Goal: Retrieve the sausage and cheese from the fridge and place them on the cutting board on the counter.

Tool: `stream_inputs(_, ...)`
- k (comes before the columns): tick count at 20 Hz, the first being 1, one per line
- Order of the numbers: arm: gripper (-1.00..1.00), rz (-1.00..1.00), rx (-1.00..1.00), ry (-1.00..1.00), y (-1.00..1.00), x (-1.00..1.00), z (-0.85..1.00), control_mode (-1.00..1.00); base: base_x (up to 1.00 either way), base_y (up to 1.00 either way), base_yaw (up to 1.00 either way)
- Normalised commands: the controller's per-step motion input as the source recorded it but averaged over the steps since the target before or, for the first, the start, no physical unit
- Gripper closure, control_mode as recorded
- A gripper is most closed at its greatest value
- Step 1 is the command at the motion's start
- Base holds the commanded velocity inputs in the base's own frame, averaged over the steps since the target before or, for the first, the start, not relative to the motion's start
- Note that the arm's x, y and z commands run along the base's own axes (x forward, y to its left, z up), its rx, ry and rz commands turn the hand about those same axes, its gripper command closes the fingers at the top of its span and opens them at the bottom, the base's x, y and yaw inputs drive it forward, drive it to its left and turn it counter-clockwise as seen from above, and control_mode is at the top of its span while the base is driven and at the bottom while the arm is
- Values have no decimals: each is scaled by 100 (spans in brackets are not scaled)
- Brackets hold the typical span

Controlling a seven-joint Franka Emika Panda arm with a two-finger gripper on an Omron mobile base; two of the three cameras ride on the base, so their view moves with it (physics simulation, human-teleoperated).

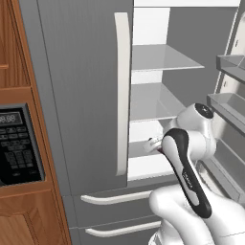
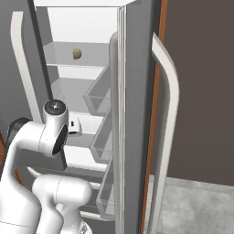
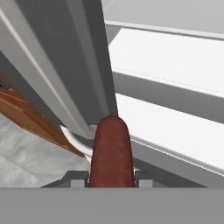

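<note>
1. Hand view: the gripper (image 3: 111, 178) is clamped on the sausage (image 3: 111, 153), which points toward the white fridge (image 3: 175, 65) shelves.
2. Right base view: the cheese (image 2: 77, 54) sits on an upper shelf.
3. Left base view: the left door is closed, and a microwave (image 1: 16, 143) is visible.

The fridge (image 1: 86, 72) stands with its right door open. The cheese (image 2: 77, 54) sits on an upper shelf inside. The sausage (image 3: 111, 151) sticks out between the fingers of the gripper (image 3: 111, 177), just in front of the lower shelves. A microwave (image 1: 16, 143) sits left of the fridge.
</note>
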Motion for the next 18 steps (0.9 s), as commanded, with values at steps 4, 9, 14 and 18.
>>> stream_inputs(4,100,0,0,0,0,0,0,-100,0,0,0)
stream_inputs(9,100,0,0,0,0,0,0,-100,0,0,0)
stream_inputs(14,100,0,0,0,0,0,0,-100,0,0,0)
stream_inputs(18,100,0,0,0,0,0,0,-100,0,0,0)
